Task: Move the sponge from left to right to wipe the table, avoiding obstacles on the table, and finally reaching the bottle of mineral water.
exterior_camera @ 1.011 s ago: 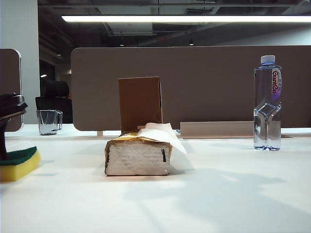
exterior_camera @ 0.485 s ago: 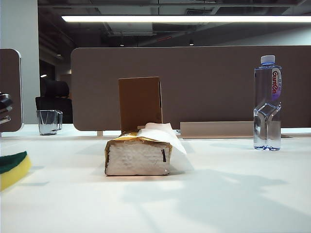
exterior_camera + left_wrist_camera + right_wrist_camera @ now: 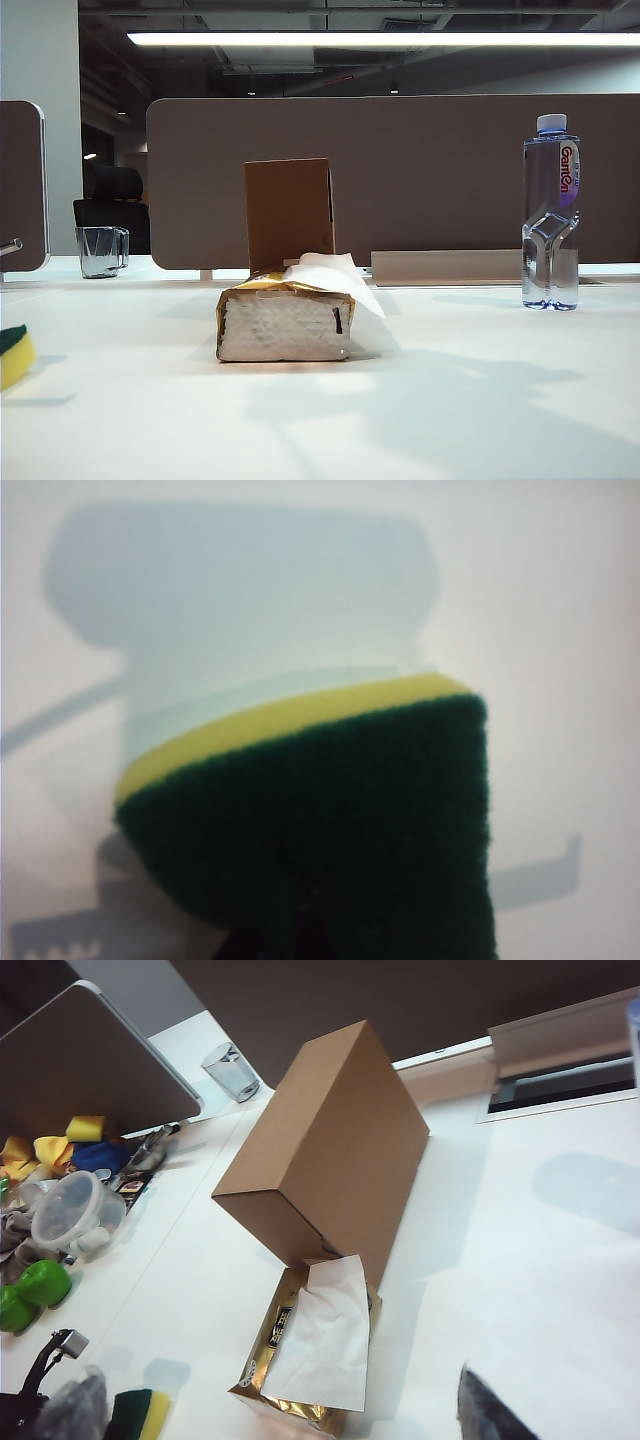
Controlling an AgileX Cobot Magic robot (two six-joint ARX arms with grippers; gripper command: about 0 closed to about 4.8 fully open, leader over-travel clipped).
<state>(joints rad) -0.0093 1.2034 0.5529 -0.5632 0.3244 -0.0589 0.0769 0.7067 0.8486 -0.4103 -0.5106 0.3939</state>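
Observation:
In the left wrist view the sponge (image 3: 330,830) fills the near part, its dark green layer facing the camera with a yellow strip behind. My left gripper (image 3: 300,935) is shut on the sponge, its fingers hidden in the dark. In the exterior view only a corner of the sponge (image 3: 12,355) shows at the left edge of the white table (image 3: 450,400). The gold-and-white tissue pack (image 3: 285,320) lies mid-table with the brown box (image 3: 288,212) upright behind it. The bottle of mineral water (image 3: 551,215) stands far right. My right gripper (image 3: 275,1400) hangs open high up in front of the tissue pack (image 3: 310,1360), holding nothing.
A clear glass mug (image 3: 100,250) stands at the back left. A brown divider panel (image 3: 400,180) runs along the table's far side. In the right wrist view a plastic tub (image 3: 70,1215), a green dumbbell (image 3: 30,1295) and other clutter lie beyond the table's left side.
The sponge has slid left until only its corner stays in the exterior view. The left gripper that showed at the left edge has gone out of that view.

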